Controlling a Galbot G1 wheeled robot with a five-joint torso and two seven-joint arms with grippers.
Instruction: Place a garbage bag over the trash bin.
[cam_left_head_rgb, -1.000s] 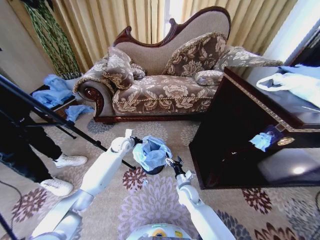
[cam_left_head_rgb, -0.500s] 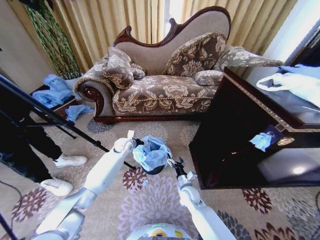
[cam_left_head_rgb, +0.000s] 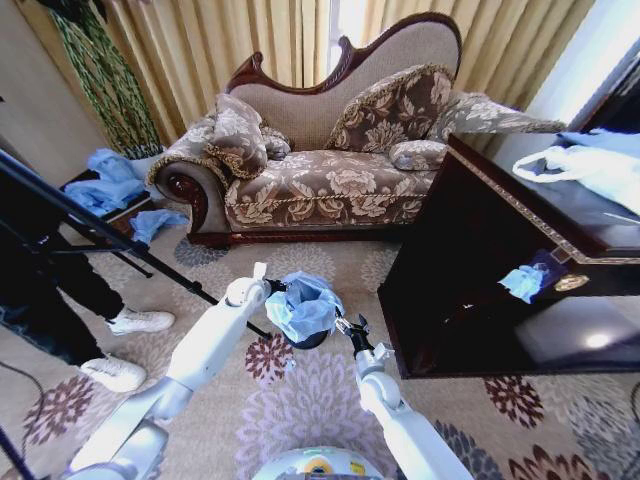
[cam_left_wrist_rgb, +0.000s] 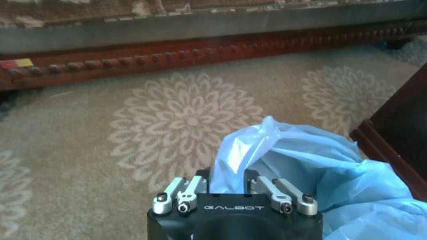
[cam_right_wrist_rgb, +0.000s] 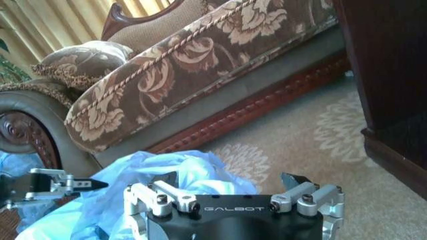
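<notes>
The light-blue garbage bag (cam_left_head_rgb: 304, 303) lies crumpled over the top of the small black trash bin (cam_left_head_rgb: 312, 341), whose lower wall shows beneath it. My left gripper (cam_left_head_rgb: 272, 285) is at the bag's left edge, closing on a raised fold of plastic (cam_left_wrist_rgb: 233, 155). In the left wrist view that gripper (cam_left_wrist_rgb: 227, 175) has the bag (cam_left_wrist_rgb: 320, 165) billowing beyond it. My right gripper (cam_left_head_rgb: 349, 326) stands just right of the bin, open. In the right wrist view its spread fingers (cam_right_wrist_rgb: 230, 179) hold nothing, with the bag (cam_right_wrist_rgb: 193, 165) just ahead and the left gripper (cam_right_wrist_rgb: 67, 185) farther off.
A patterned sofa (cam_left_head_rgb: 330, 170) stands behind the bin. A dark wooden cabinet (cam_left_head_rgb: 480, 260) is close on the right, with a white handled bag (cam_left_head_rgb: 590, 165) on top. Tripod legs (cam_left_head_rgb: 110, 240) and a person's shoes (cam_left_head_rgb: 140, 320) are at the left. Open carpet lies in front.
My left gripper has moved slightly down and begun closing at the bag's edge. My right gripper's fingers have stayed open and moved only slightly.
</notes>
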